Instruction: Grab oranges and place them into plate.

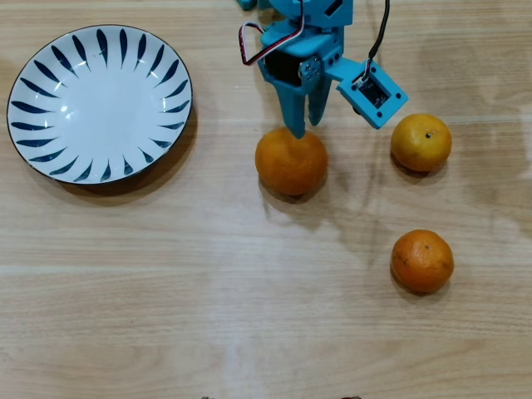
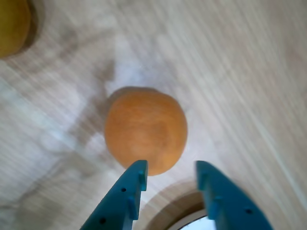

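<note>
Jaws spread, empty, tips over big orange (image 1: 291,162) w/ no clear long axis, round.

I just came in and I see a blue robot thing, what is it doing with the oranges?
The blue arm is reaching down toward the largest orange on the wooden table. Its end effector is open right by the fruit but is not gripping it. Two smaller oranges, a yellow-orange one and a deep orange one, sit off to the right in the overhead view. The blue-striped white plate on the left has no oranges in it.
</note>
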### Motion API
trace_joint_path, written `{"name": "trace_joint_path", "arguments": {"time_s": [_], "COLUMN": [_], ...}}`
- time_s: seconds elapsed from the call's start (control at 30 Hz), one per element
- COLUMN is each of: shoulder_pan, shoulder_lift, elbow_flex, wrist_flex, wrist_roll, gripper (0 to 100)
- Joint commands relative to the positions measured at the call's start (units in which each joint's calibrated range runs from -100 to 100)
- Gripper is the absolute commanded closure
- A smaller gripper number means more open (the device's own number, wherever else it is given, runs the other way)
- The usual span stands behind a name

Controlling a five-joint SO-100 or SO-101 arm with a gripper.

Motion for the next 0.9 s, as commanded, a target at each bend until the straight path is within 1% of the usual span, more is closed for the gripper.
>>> {"name": "trace_joint_path", "arguments": {"time_s": [0.0, 0.07, 0.13, 0.23, 0.4, 0.67, 0.87], "shoulder_pan": [-0.5, -1.6, -1.9, -2.7, -4.5, -4.2, -3.6], "shoulder_lift": [-0.9, -0.9, -0.8, -0.4, 0.0, 5.7, 10.0], "elbow_flex": [-0.9, -0.9, -0.8, 0.4, 4.7, 6.0, 5.6], "wrist_flex": [2.9, 4.6, 5.1, 5.2, 4.4, 3.9, -2.7], "wrist_roll": [-2.0, -2.8, -3.4, -3.9, -7.4, -9.0, -8.5], "gripper": [62, 52, 47, 46, 46, 46, 46]}}
